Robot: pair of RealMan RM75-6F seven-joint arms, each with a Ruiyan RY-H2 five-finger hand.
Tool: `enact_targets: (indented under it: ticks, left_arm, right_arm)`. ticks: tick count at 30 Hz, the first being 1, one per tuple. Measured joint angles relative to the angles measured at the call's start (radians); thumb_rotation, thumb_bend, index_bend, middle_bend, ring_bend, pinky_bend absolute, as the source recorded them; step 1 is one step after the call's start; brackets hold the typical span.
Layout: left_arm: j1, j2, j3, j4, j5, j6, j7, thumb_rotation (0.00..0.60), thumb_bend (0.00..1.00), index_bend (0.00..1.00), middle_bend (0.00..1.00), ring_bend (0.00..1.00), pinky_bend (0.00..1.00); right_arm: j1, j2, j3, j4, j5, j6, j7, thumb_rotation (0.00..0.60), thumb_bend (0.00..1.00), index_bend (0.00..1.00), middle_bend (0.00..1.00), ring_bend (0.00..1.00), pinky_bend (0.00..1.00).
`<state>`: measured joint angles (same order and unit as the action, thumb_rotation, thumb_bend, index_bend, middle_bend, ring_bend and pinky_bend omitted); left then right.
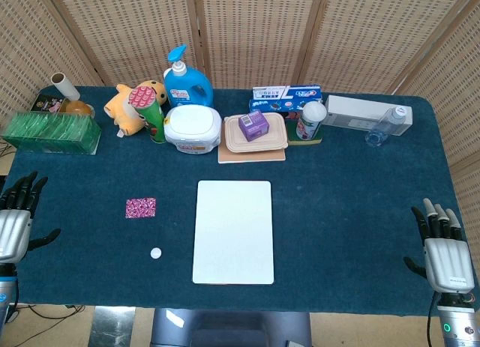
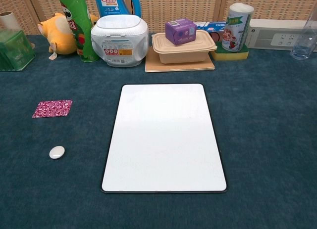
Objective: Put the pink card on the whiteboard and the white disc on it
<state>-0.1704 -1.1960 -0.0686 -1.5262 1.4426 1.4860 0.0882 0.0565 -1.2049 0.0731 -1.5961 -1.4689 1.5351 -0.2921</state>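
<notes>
Woven rattan screen stands behind a blue-covered table.

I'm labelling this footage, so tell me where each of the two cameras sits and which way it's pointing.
Head view: high up, looking steeply down on the whole table; the left robot hand and right robot hand show at the near corners.
Chest view: lower, looking forward across the tabletop at a shallower angle; no part of the robot shows.
Both show the whiteboard, pink card, white disc and the back row of items.
</notes>
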Motion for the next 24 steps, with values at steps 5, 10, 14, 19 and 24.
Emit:
enact_targets:
  ticks: [5, 10, 14, 19, 24]
  left_arm:
    - [0.001, 0.017, 0.004, -0.028, -0.025, -0.041, 0.005, 0.6, 0.1, 0.0, 0.0, 0.0, 0.11]
    - [-0.012, 0.039, 0.012, -0.05, -0.039, -0.11, -0.037, 0.6, 0.1, 0.0, 0.0, 0.0, 0.11]
    - [-0.039, 0.046, 0.017, -0.057, -0.055, -0.188, -0.055, 0.6, 0.1, 0.0, 0.0, 0.0, 0.11]
    - [-0.083, 0.029, 0.007, -0.061, -0.102, -0.282, -0.046, 0.6, 0.1, 0.0, 0.0, 0.0, 0.11]
    - [-0.148, 0.009, -0.022, -0.079, -0.182, -0.378, -0.007, 0.6, 0.1, 0.01, 0.0, 0.0, 0.11]
  right_arm:
    - [-0.005, -0.001, 0.001, 0.006, -0.021, 0.02, 0.013, 0.6, 0.0, 0.08, 0.0, 0.0, 0.0]
    - [-0.009, 0.003, -0.002, 0.002, -0.04, 0.031, 0.018, 0.6, 0.0, 0.08, 0.0, 0.0, 0.0]
    - [-0.01, 0.008, -0.005, 0.011, -0.065, 0.045, 0.053, 0.6, 0.0, 0.08, 0.0, 0.0, 0.0]
    - [-0.012, 0.021, -0.005, 0.01, -0.068, 0.046, 0.08, 0.6, 0.0, 0.08, 0.0, 0.0, 0.0]
    - [-0.013, 0.038, -0.007, -0.003, -0.062, 0.031, 0.099, 0.6, 0.0, 0.08, 0.0, 0.0, 0.0]
